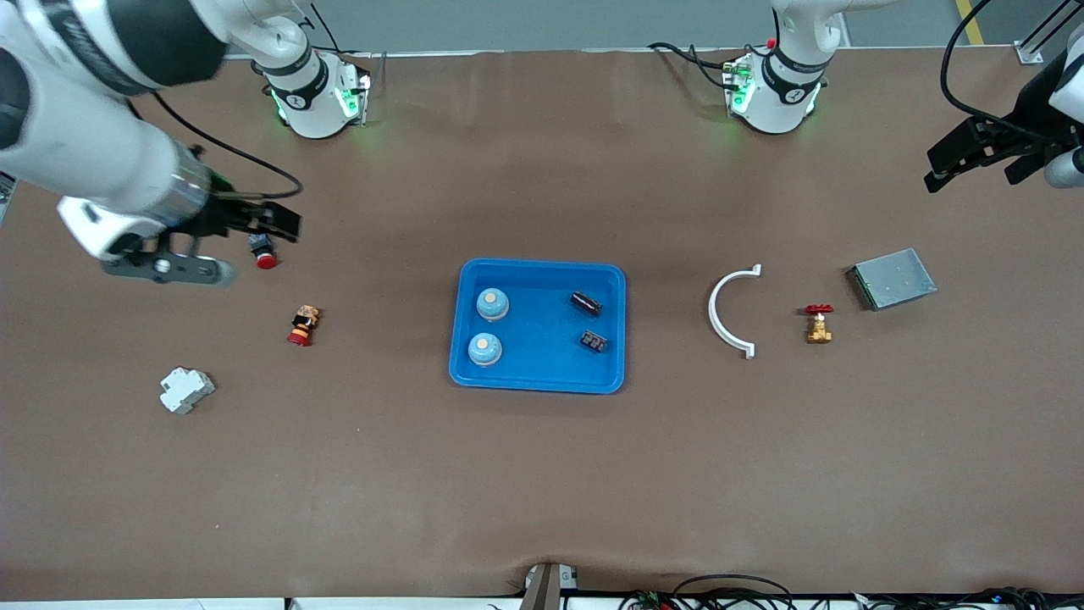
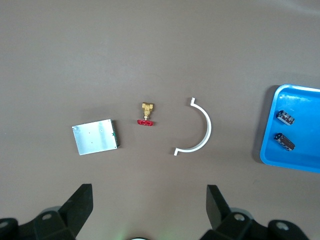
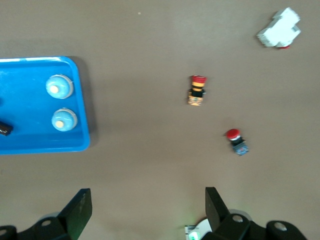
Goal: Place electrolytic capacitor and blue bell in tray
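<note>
The bright blue tray (image 1: pixel 542 373) lies mid-table. In it are two blue bells (image 1: pixel 492 303) (image 1: pixel 484 348) at the end toward the right arm. Two dark electrolytic capacitors (image 1: pixel 586 302) (image 1: pixel 594 341) lie at the end toward the left arm. My right gripper (image 1: pixel 292 222) is open and empty, up over the table toward the right arm's end, by a red push button. My left gripper (image 1: pixel 933 174) is open and empty, up over the left arm's end. The left wrist view shows the tray (image 2: pixel 300 150) and capacitors (image 2: pixel 285 117). The right wrist view shows the tray (image 3: pixel 30 135) and bells (image 3: pixel 59 86).
A white curved clip (image 1: pixel 728 312), a brass valve with a red handle (image 1: pixel 818 323) and a grey metal plate (image 1: pixel 892 278) lie toward the left arm's end. A red push button (image 1: pixel 264 252), a red-and-yellow button (image 1: pixel 303 325) and a white breaker (image 1: pixel 186 390) lie toward the right arm's end.
</note>
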`<state>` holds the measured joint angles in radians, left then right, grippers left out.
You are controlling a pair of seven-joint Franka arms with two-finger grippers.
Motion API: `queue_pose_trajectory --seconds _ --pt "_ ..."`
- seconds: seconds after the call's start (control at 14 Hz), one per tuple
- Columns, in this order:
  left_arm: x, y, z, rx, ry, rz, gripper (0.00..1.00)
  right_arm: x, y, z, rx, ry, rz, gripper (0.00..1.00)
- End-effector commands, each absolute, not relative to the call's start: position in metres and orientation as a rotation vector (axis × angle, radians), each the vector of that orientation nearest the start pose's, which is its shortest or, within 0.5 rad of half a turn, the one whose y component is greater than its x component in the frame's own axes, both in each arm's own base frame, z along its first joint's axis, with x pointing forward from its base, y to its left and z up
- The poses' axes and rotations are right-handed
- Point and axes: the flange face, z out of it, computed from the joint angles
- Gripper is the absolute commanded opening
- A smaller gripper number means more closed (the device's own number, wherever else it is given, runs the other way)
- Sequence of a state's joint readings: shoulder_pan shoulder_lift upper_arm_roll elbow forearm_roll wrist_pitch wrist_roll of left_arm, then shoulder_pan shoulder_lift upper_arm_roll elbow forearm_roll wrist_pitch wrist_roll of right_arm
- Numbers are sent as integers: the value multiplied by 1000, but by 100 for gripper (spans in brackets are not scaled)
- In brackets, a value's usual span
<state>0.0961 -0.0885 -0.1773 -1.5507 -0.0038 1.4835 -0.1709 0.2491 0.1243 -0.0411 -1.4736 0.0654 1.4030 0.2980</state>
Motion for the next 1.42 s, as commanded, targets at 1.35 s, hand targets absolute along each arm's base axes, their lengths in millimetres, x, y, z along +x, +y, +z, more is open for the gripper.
queue_pose_trajectory --seconds 1.35 --pt "516 -58 673 -3139 -109 -10 100 516 -42 639 -3157 97 128 100"
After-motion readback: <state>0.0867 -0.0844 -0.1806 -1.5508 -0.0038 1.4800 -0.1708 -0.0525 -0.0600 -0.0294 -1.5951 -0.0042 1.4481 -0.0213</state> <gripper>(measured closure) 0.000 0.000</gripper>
